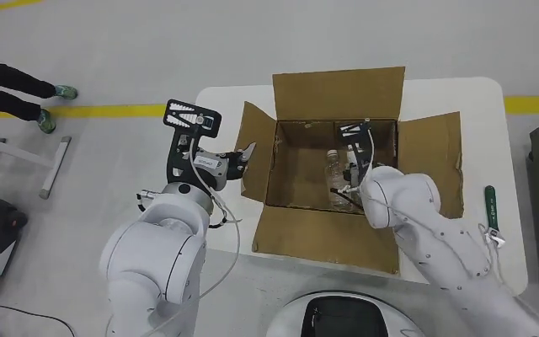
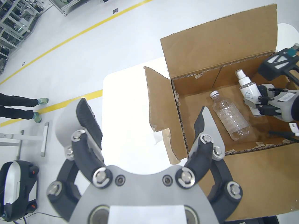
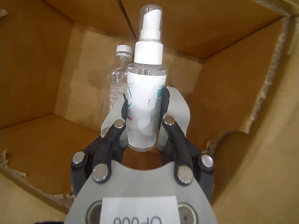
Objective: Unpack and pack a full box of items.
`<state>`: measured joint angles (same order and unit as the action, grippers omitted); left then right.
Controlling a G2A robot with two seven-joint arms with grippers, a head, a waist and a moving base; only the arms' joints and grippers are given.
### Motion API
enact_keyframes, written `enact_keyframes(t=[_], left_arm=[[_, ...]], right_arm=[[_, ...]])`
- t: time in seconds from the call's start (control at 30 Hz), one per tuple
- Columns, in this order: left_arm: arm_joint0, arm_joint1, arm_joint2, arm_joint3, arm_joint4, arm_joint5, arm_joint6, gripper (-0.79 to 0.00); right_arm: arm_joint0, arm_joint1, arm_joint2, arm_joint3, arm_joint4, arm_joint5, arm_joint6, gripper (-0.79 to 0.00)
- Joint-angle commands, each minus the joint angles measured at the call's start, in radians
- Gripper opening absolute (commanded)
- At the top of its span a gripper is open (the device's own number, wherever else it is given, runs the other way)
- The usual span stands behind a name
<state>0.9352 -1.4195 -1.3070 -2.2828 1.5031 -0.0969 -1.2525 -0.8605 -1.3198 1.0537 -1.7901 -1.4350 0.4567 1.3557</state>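
Observation:
An open cardboard box (image 1: 303, 126) stands on the white table (image 1: 472, 97), flaps spread. Inside it my right gripper (image 3: 144, 104) is shut on a white spray bottle (image 3: 146, 87) with a clear cap, held above the box floor; the same spray bottle (image 2: 247, 87) and right gripper (image 2: 255, 104) show in the left wrist view. A clear empty plastic bottle (image 2: 230, 116) lies on the box floor (image 3: 77, 71) beside it. My left gripper (image 2: 144, 122) hangs open with nothing in it, off the box's left flap (image 1: 253, 152), above the table's left edge.
A green tool (image 1: 491, 211) lies on the table at the far right. The box's left flap (image 2: 158, 108) is torn at its edge. Yellow floor lines (image 1: 109, 109), a metal stand (image 1: 50, 164) and a person's legs lie to the left, off the table.

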Motion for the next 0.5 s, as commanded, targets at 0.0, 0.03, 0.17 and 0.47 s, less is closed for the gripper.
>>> enact_keyframes(t=[0.0, 0.03, 0.17, 0.47], left_arm=[[0.000, 0.000, 0.000, 0.000, 0.000, 0.000, 0.000, 0.000], [0.000, 0.000, 0.000, 0.000, 0.000, 0.000, 0.000, 0.000], [0.000, 0.000, 0.000, 0.000, 0.000, 0.000, 0.000, 0.000], [0.000, 0.000, 0.000, 0.000, 0.000, 0.000, 0.000, 0.000]], right_arm=[[0.023, -0.006, -0.018, 0.047, -0.010, -0.011, 0.019, -0.785], [0.033, -0.010, -0.024, 0.063, -0.012, -0.022, 0.030, -0.785], [0.056, -0.020, -0.045, 0.123, -0.035, -0.047, 0.055, -0.785], [0.086, -0.044, -0.090, 0.230, -0.031, -0.122, 0.087, -0.785]])
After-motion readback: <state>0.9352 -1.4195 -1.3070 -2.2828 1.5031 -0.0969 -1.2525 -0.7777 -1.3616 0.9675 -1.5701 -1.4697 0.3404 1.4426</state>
